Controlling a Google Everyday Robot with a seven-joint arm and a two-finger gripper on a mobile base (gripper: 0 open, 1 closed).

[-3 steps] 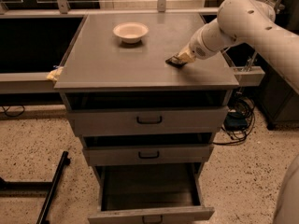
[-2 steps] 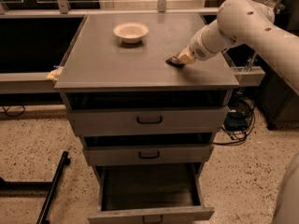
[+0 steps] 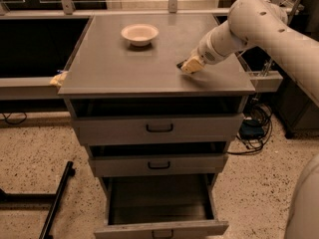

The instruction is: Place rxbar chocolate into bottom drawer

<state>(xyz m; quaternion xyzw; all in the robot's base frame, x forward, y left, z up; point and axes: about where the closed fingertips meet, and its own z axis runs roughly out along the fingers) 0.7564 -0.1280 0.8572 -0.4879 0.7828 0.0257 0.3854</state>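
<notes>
The cabinet [image 3: 124,68] is a grey metal unit with a flat, matte rectangular top and three stacked drawers. The gripper [image 3: 189,65], a pale tan-tipped end piece on a smooth, rounded cream arm [image 3: 249,19], sits low over the right-hand part of the cabinet top, near its front edge; the arm reaches in from the cabinet's right side. The rxbar chocolate [image 3: 180,63] shows only as a small flat dark sliver at the gripper's tip, lying on or just above the cabinet top; the gripper covers the rest of it. Whether the gripper is clamped on the bar cannot be determined. A round, shallow cream bowl [image 3: 139,34] stands upright toward the rear of the cabinet top, left of centre and well apart from the gripper. The top drawer [image 3: 159,128] and the middle drawer [image 3: 158,165], each with a dark bar handle, stand slightly out from the cabinet face. The bottom drawer [image 3: 160,229] is pulled far out from the cabinet base, exposing a deep, dark box interior with plain sheet-metal walls. The cabinet stands on a speckled floor [image 3: 30,158]. Dark cables [image 3: 254,128] lie coiled at the cabinet's right.
</notes>
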